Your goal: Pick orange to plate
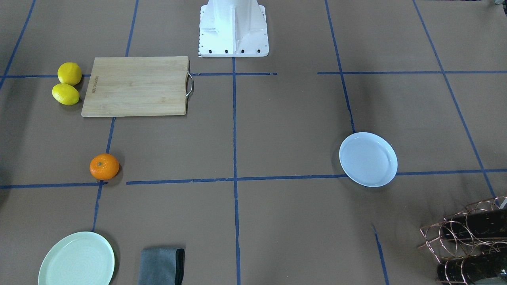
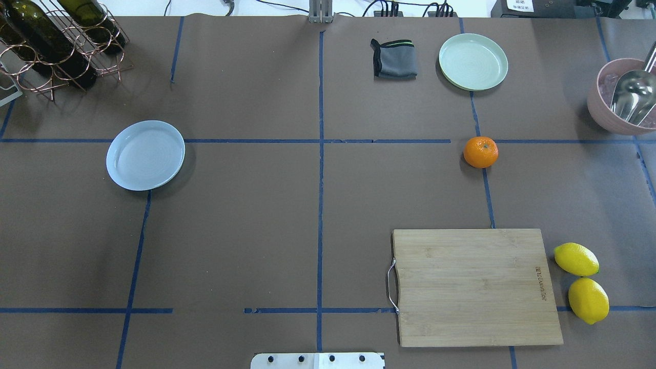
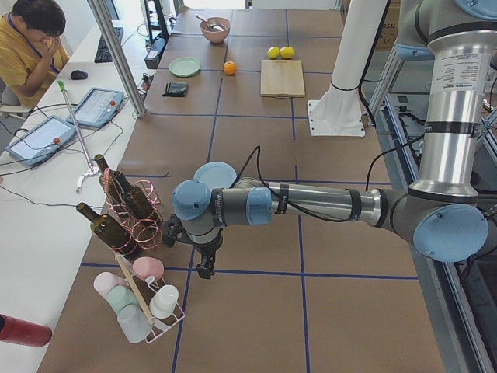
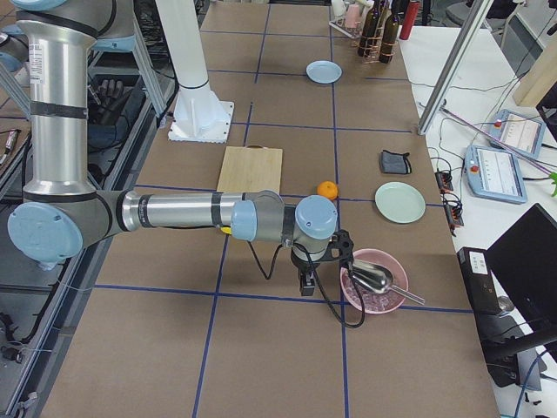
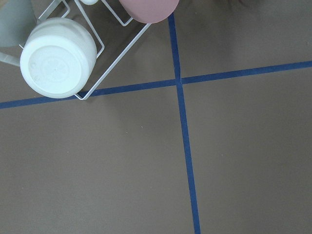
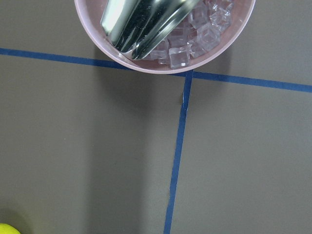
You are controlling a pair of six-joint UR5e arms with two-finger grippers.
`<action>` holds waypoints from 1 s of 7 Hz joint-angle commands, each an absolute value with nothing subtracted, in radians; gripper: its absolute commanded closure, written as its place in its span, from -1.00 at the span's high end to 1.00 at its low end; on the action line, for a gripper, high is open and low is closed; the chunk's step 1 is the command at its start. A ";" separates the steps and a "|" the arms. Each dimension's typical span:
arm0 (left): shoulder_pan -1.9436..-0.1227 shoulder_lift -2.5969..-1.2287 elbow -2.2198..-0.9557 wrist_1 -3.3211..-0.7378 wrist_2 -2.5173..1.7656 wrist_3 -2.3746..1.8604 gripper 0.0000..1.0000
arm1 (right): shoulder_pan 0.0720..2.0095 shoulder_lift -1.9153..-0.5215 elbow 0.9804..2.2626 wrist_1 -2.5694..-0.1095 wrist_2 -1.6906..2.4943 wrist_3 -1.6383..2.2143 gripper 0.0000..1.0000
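The orange (image 2: 480, 152) sits alone on the brown table on the robot's right side, between the mint-green plate and the cutting board; it also shows as the orange (image 1: 104, 166). The pale blue plate (image 2: 145, 155) lies bare on the left side, also seen as the plate (image 1: 368, 159). My left gripper (image 3: 205, 268) hangs near the cup rack, far from the plate. My right gripper (image 4: 306, 283) hovers beside the pink bowl, short of the orange (image 4: 326, 190). Neither gripper shows outside the side views, but both are wide open.
A wooden cutting board (image 2: 476, 286) and two lemons (image 2: 576, 259) lie near right. A mint-green plate (image 2: 473, 61), a grey cloth (image 2: 394, 59) and a pink bowl (image 2: 610, 115) with ice and a scoop stand far right. A wine rack (image 2: 56, 41) stands far left.
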State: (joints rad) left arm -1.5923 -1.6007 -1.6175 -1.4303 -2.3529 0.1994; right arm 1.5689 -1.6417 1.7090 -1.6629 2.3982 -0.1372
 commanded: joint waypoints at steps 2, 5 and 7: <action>-1.591 -1.600 -1.647 -1.439 -2.352 0.201 1.00 | 1.568 -1.651 1.712 -1.658 2.399 -0.137 1.00; -1.586 -1.603 -1.654 -1.440 -2.353 0.202 1.00 | 1.568 -1.643 1.715 -1.661 2.398 -0.137 1.00; -1.544 -1.595 -1.646 -1.585 -2.463 0.190 1.00 | 1.568 -1.647 1.715 -1.657 2.410 -0.135 1.00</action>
